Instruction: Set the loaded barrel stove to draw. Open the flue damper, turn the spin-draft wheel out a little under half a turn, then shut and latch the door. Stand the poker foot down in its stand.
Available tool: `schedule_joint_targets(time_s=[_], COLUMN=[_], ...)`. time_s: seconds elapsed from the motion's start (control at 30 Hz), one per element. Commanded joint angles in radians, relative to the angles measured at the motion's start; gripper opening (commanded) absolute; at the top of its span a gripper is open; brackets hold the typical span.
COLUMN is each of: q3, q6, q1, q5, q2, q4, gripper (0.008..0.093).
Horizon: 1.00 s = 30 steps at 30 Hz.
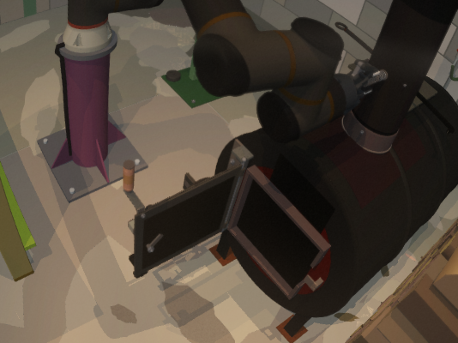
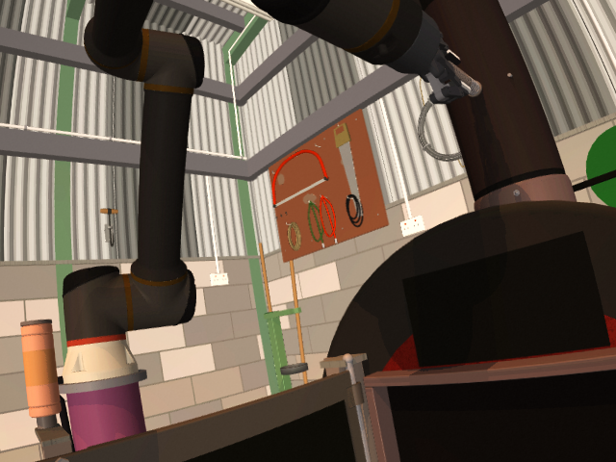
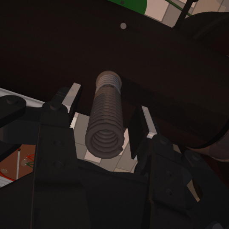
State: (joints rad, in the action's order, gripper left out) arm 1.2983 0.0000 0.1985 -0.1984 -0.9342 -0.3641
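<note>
The spin-draft wheel is hidden on the outer face of the stove door [image 1: 182, 221], which stands swung open to the left of the barrel stove [image 1: 343, 206]. The flue damper's coiled spring handle [image 3: 105, 115] sticks out from the flue pipe [image 1: 396, 64] above the barrel. My gripper [image 3: 106, 116] is open around that handle and holds nothing. The door's latch pin [image 1: 153, 242] shows on the inner face. The orange-handled poker stands by the arm's purple pedestal.
A green base plate with a round socket [image 1: 173, 76] lies on the floor behind the arm. Wooden crates [image 1: 420, 300] lie to the lower right.
</note>
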Motion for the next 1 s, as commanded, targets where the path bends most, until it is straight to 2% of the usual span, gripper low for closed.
schedule_joint_targets(time_s=[0.0, 0.63, 0.97], q3=[-0.001, -0.008, -0.009], q6=[0.000, 0.000, 0.000], q1=[0.000, 0.068, 0.075], q5=[0.000, -0.068, -0.075], q2=[-0.001, 0.003, 0.004], q4=[0.000, 0.003, 0.004], gripper=[0.0500, 0.0500, 0.0500])
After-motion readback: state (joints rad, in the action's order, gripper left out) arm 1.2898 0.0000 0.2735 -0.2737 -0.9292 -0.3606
